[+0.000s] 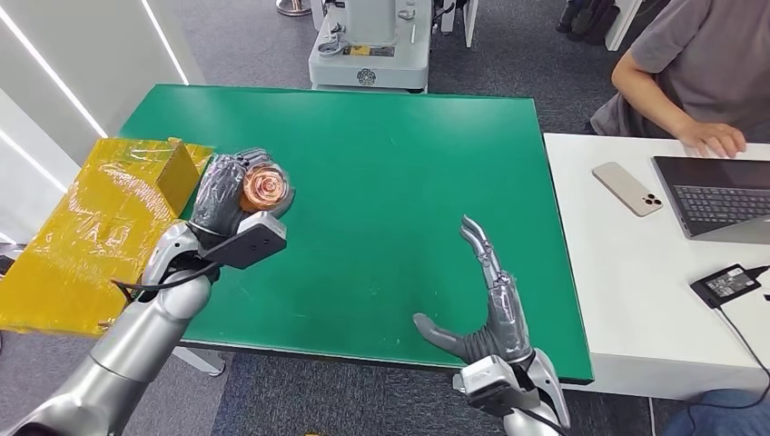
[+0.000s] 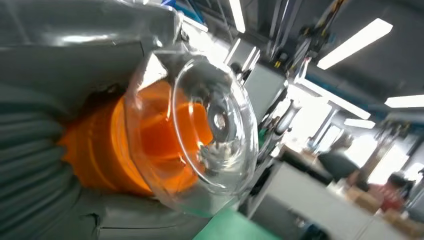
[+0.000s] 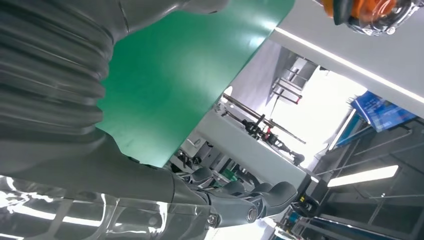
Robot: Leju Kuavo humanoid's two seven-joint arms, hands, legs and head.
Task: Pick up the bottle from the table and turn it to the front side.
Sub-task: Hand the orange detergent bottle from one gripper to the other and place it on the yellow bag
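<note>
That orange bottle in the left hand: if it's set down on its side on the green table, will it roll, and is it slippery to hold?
The bottle looks round with a clear, glossy shell, so it would probably roll on the flat green table. The smooth surface may be slippery; the left robot hand wraps it, which likely helps. It seems rigid, not floppy.

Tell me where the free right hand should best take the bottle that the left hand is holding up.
Probably its clear end. The left hand wraps the orange part of the bottle, leaving the transparent domed end exposed. The open right hand should come from the bottle's free side, across the green table, fingers around that rim.
</note>
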